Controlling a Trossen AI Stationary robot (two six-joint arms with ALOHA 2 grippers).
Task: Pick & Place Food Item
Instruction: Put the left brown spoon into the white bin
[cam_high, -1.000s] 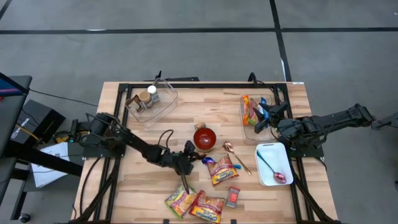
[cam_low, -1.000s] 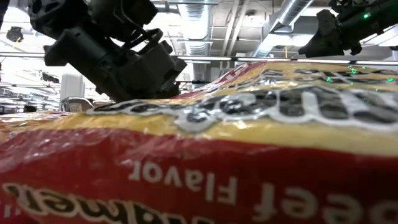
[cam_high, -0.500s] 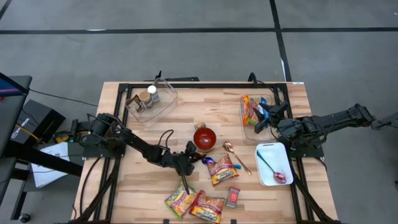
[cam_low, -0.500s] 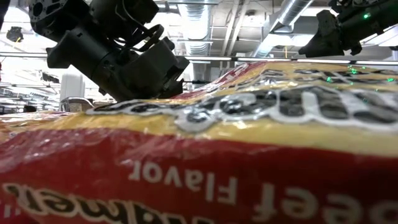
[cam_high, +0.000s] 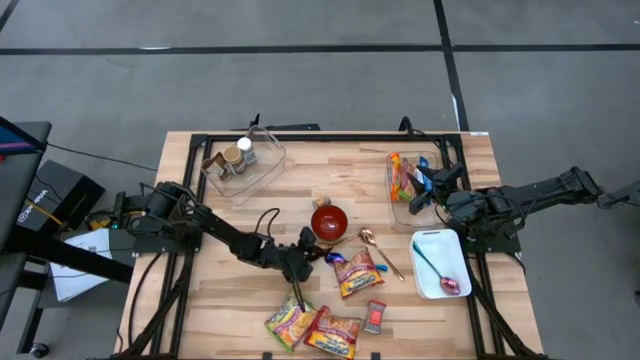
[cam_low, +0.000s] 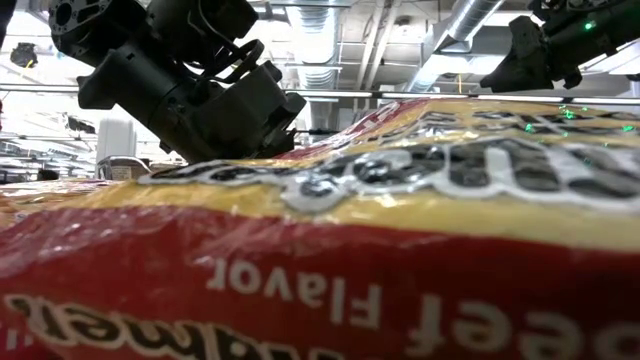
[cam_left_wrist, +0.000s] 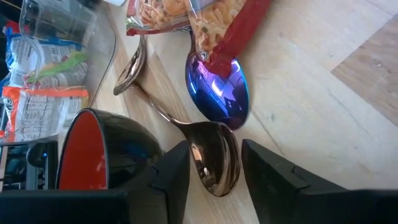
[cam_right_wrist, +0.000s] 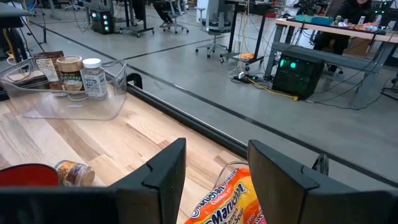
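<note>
Left wrist view, open left hand (cam_left_wrist: 214, 171) over copper spoon (cam_left_wrist: 211, 158)

A wooden tabletop (cam_high: 230, 215) carries the clutter. At its far left a clear tub (cam_high: 243, 165) holds small jars (cam_right_wrist: 83, 76). A red bowl (cam_high: 329, 221) with a dark outside stands mid-table; a copper spoon (cam_high: 378, 249) lies just to its right. Beside that a blue iridescent spoon (cam_left_wrist: 217, 88) lies partly under a wrapper. On the right, a white tray (cam_high: 441, 266) holds a teal-handled pink spoon (cam_high: 439, 273). Beyond the tabletop lies grey floor (cam_high: 300, 70) crossed by dark lines.
</note>
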